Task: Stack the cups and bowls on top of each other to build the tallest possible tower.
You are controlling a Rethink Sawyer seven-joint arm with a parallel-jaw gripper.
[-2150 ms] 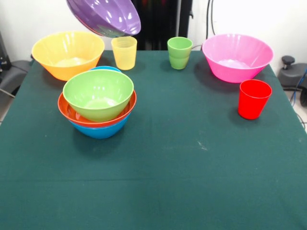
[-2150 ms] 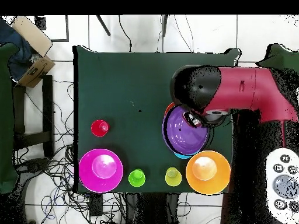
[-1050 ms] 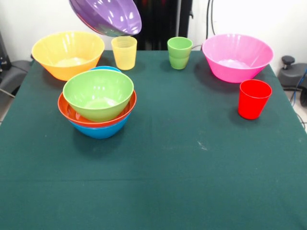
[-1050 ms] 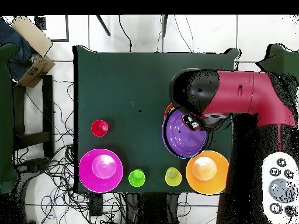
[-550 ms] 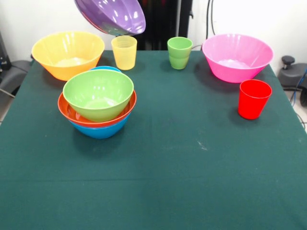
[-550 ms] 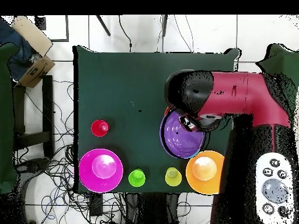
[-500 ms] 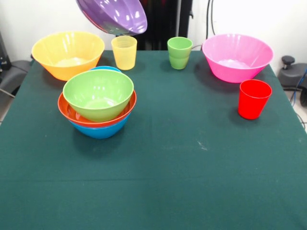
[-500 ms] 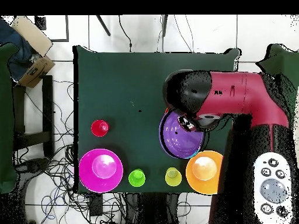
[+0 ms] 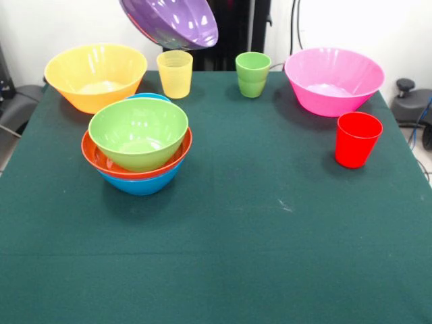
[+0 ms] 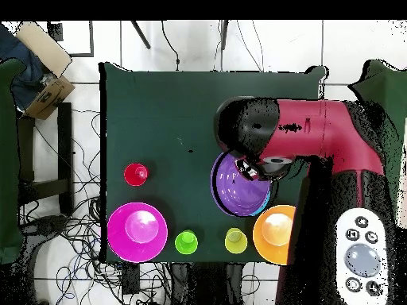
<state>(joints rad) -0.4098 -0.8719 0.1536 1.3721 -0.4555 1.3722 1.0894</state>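
Dark green cloth table (image 9: 270, 256) amid white walls and floor cables; purple bowl (image 9: 177, 20) held tilted aloft by gripper (image 10: 253, 169), finger spread indiscernible, roughly over the tower (image 9: 138, 145) of green, red-orange, blue bowls.

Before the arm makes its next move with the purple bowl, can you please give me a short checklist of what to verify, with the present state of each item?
1. Purple bowl is lifted clear of the table: ok, it hangs tilted in the air.
2. Gripper has firm hold on the rim: cannot tell; the overhead view shows it at the bowl's edge.
3. Purple bowl is above the tower: ok, in the overhead view it is roughly over it.
4. Green bowl on top of the tower is empty and ready to receive: ok.
5. Tower sits level: not ok, the rims look uneven.
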